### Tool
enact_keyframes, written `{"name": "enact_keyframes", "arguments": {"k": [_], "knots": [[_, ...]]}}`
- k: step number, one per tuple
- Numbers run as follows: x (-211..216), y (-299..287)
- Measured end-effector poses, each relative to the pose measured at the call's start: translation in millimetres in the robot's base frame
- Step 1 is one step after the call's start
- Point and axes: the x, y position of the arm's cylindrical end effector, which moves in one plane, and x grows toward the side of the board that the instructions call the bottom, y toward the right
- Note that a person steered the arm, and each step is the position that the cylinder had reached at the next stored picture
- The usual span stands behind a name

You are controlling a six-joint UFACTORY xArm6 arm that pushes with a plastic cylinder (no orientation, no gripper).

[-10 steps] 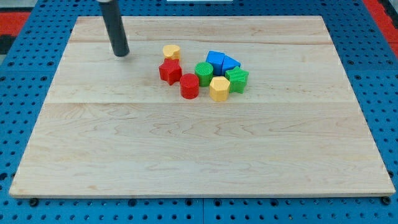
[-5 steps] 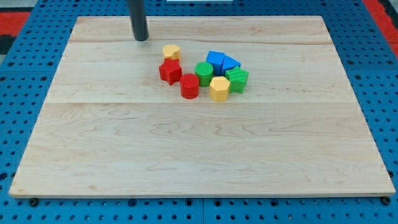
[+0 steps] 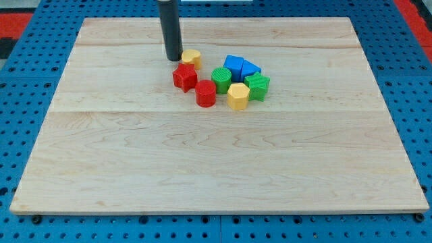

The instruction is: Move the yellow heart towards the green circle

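Broadly, a pale wooden board (image 3: pixel 216 155) fills most of the frame, lying on a blue pegboard surface (image 3: pixel 20 101) that shows at the edges. The straight dark rod comes down from the upper centre, and my tip (image 3: pixel 173 59) rests on the wood just left of the small yellow heart-shaped block (image 3: pixel 192 58), touching it or very nearly so. There is no hand to spread or pinch here; the rod is bare and only pushes.

Right of centre in the upper half sits a tight cluster: two blue blocks (image 3: pixel 239 67) at its top, a green star-like block (image 3: pixel 257 86) on its right, a yellow hexagonal block (image 3: pixel 237 96) at its lower edge, the green circle block (image 3: pixel 221 79) in the middle, a red cylinder (image 3: pixel 206 93) and a red star-like block (image 3: pixel 184 77) on its left.

The yellow heart lies at the cluster's upper left, above the red star, near the green circle. A good push probably runs rightward and slightly down-frame, kept behind the heart's centre so it does not spin off, and slow enough not to scatter the neighbours.
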Motion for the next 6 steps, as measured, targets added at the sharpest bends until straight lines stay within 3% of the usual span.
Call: {"name": "enact_keyframes", "arguments": {"k": [6], "knots": [[4.3, 22.1]]}}
